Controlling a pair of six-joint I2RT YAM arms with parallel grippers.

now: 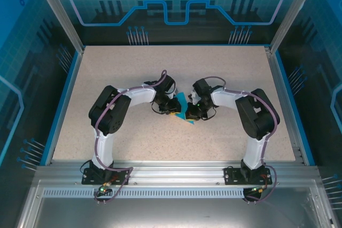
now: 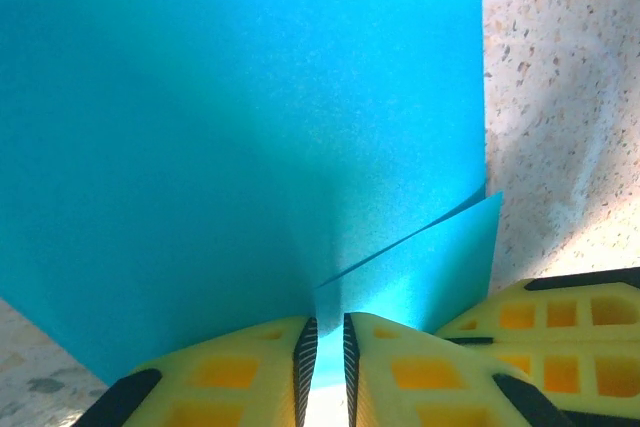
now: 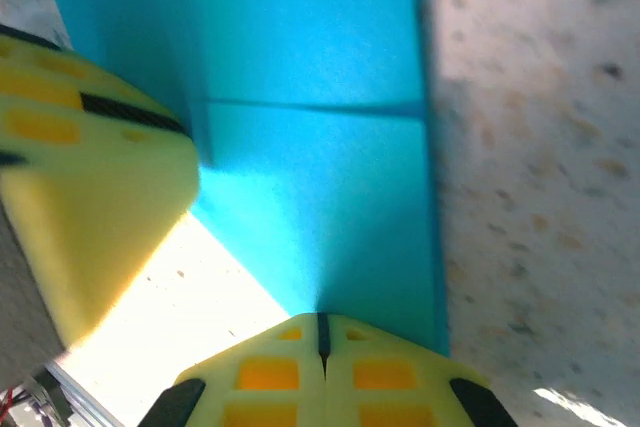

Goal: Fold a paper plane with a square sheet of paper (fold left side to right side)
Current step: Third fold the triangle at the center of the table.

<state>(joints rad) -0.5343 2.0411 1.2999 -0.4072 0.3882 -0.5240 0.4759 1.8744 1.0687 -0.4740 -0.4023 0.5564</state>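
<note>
Right end effector [image 3: 322, 342] crowds left end effector [image 2: 325, 357], only the right pinching paper [image 2: 230, 117].

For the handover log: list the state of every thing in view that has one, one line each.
paper: partly folded, one layer lying over another, held by the right gripper.
left gripper: part open at the paper's edge.
right gripper: shut on the paper's corner, fingers pressed together.
</note>
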